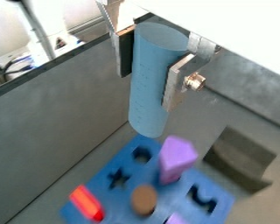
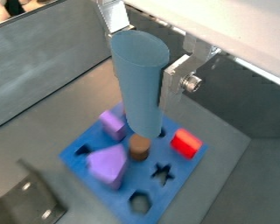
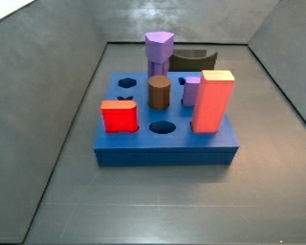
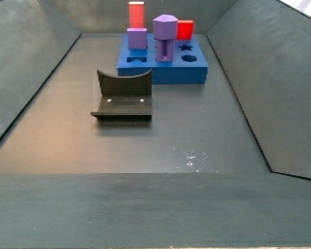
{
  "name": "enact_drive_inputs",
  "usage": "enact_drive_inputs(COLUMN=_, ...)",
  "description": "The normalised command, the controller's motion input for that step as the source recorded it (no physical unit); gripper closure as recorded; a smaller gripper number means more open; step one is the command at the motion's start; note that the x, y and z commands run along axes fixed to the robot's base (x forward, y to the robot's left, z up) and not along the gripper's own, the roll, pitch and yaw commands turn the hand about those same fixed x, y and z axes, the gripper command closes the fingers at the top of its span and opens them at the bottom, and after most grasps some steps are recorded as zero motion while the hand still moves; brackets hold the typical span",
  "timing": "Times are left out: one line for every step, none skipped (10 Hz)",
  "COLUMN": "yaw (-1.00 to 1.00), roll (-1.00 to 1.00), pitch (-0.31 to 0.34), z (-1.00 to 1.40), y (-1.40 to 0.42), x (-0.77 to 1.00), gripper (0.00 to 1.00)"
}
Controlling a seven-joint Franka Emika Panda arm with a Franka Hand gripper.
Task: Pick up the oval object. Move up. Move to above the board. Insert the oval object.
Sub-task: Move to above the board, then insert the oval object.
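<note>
My gripper [image 1: 150, 68] [image 2: 145, 54] is shut on the oval object [image 1: 152, 87] [image 2: 140, 92], a tall pale grey-blue peg that hangs upright between the silver fingers [image 1: 178, 83]. In both wrist views it hangs well above the bright-blue board [image 1: 108, 166] [image 2: 130, 181], with its lower end over the area near the brown cylinder [image 2: 140, 147]. Both side views show the board [image 3: 168, 151] [image 4: 185, 70] but not the gripper or the oval object, which are out of frame.
On the board stand a tall red-pink block [image 3: 216, 100], a red block [image 3: 119, 117], a brown cylinder [image 3: 160, 93] and purple pegs [image 3: 160, 48]. The dark fixture [image 4: 123, 95] [image 1: 241, 157] stands on the floor beside the board. Grey walls enclose the bin.
</note>
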Motion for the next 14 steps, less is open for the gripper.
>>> enact_drive_inputs(yaw=0.01, roll=0.0, pitch=0.07, z=-0.01, y=-0.73, x=0.13, gripper=1.0)
enact_drive_inputs(yaw=0.01, roll=0.01, pitch=0.075, z=0.0, y=-0.37, x=0.09, gripper=1.0)
enact_drive_inputs(yaw=0.01, roll=0.01, pitch=0.075, z=0.01, y=-0.26, x=0.08, gripper=1.0)
enact_drive_inputs(yaw=0.45, roll=0.02, pitch=-0.191, z=-0.67, y=-0.43, x=0.29, gripper=1.0)
enact_drive_inputs(yaw=0.5, roll=0.15, pitch=-0.171, z=-0.68, y=-0.44, x=0.15, gripper=1.0)
enact_drive_inputs(yaw=0.49, roll=0.2, pitch=-0.166, z=-0.65, y=-0.43, x=0.15, gripper=1.0)
enact_drive_inputs(yaw=0.43, roll=0.2, pitch=-0.171, z=-0.58, y=-0.39, x=0.23, gripper=1.0)
enact_drive_inputs(yaw=0.35, roll=0.18, pitch=-0.154, z=-0.56, y=-0.38, x=0.35, gripper=1.0)
enact_drive_inputs(yaw=0.26, roll=0.18, pitch=-0.124, z=-0.57, y=-0.35, x=0.47, gripper=1.0)
enact_drive_inputs(yaw=0.02, roll=0.31, pitch=0.0, z=-0.61, y=-0.26, x=0.58, gripper=1.0)
enact_drive_inputs(yaw=-0.19, roll=0.32, pitch=0.0, z=-0.59, y=-0.17, x=0.48, gripper=1.0)
enact_drive_inputs(yaw=-0.27, roll=0.35, pitch=0.0, z=-0.57, y=-0.11, x=0.39, gripper=1.0)
enact_drive_inputs(yaw=-0.17, roll=0.36, pitch=0.0, z=-0.61, y=-0.1, x=0.25, gripper=1.0)
enact_drive_inputs(yaw=0.06, roll=0.24, pitch=-0.02, z=-0.72, y=-0.12, x=0.01, gripper=1.0)
